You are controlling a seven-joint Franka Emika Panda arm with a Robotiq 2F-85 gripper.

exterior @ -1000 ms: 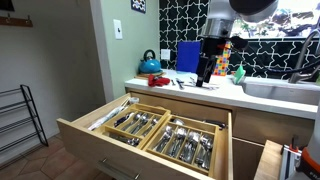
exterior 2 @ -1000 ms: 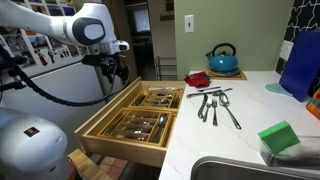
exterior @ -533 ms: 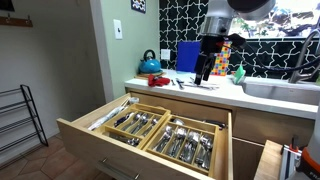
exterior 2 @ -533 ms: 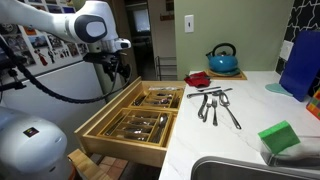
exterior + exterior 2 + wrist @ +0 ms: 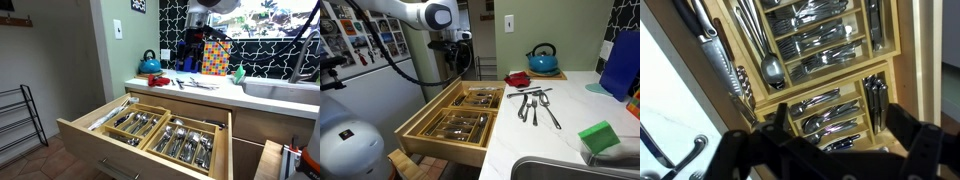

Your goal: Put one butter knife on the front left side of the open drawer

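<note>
The wide light-wood drawer (image 5: 92,138) stands pulled out below the counter, also in an exterior view (image 5: 442,147), with bamboo divider trays (image 5: 902,45) full of silver cutlery. Dark-handled knives (image 5: 872,95) lie in a narrow side compartment. Several loose cutlery pieces (image 5: 536,106) lie on the white counter, also in an exterior view (image 5: 197,83); which are butter knives I cannot tell. My gripper (image 5: 838,116) is open and empty, hanging above the drawer's trays. It shows in both exterior views (image 5: 195,60) (image 5: 460,63).
A blue kettle (image 5: 542,58) and a red cloth are at the counter's back. A green sponge (image 5: 598,136) lies by the sink (image 5: 565,170). A blue board (image 5: 188,55) leans on the backsplash. A wire rack (image 5: 20,115) stands on the floor.
The arm has shifted sideways and risen a little, keeping the gripper above the drawer. The jaws stay open and empty. The cutlery has not moved.
</note>
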